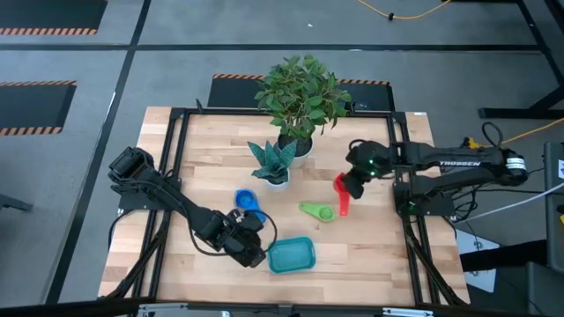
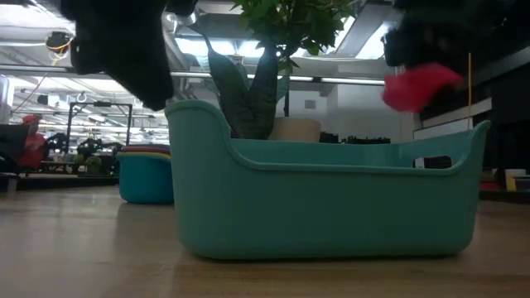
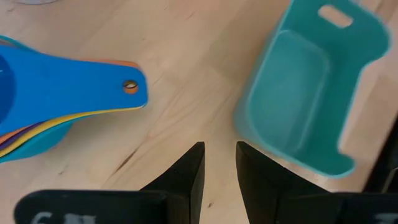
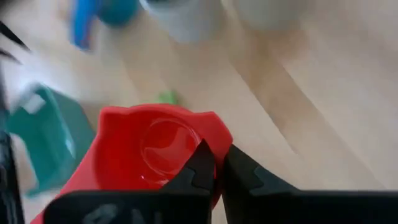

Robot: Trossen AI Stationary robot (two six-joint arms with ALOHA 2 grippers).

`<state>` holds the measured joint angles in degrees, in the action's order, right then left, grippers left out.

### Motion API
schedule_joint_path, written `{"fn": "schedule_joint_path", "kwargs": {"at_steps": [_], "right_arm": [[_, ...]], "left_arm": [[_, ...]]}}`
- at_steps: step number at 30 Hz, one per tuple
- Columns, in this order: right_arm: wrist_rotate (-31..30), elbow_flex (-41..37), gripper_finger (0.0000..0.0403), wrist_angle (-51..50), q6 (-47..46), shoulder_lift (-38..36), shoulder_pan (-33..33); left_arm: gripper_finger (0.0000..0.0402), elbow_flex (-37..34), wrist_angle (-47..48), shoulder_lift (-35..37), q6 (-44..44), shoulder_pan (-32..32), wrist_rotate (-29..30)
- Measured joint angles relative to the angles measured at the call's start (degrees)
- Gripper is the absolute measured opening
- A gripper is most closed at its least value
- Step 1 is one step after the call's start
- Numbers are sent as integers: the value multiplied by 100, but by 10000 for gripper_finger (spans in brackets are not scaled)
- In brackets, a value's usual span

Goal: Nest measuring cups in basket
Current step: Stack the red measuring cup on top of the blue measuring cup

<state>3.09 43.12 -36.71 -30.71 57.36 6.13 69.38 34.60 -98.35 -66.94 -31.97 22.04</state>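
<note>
High view: your right claw (image 1: 352, 187) pinches the red cup (image 1: 340, 188); left claw (image 1: 256, 255), nearly closed, holds nothing, empty basket (image 1: 292, 255) just beside.

Surface (image 1: 370, 255): pale wood planks, matt, visible grain. Basket (image 3: 292, 93): smooth teal plastic, slight sheen. Red measuring cup (image 4: 155, 152): glossy plastic, wet-looking shine inside the bowl. Blue stacked cups (image 3: 56, 99): smooth plastic, hole in the top handle. Left hand (image 3: 219, 168) fingers: matt black plastic.
</note>
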Motion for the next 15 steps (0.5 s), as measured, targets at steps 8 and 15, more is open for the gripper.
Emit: {"fn": "schedule_joint_path", "kwargs": {"at_steps": [8,15], "right_arm": [[-1026,227,14,1957,443,269,-857],[-1105,229,15,3199,1165,905,-1255]], "left_arm": [[85,0,-868,0,4,131,3],[85,0,-1419,0,8,228,3]]}}
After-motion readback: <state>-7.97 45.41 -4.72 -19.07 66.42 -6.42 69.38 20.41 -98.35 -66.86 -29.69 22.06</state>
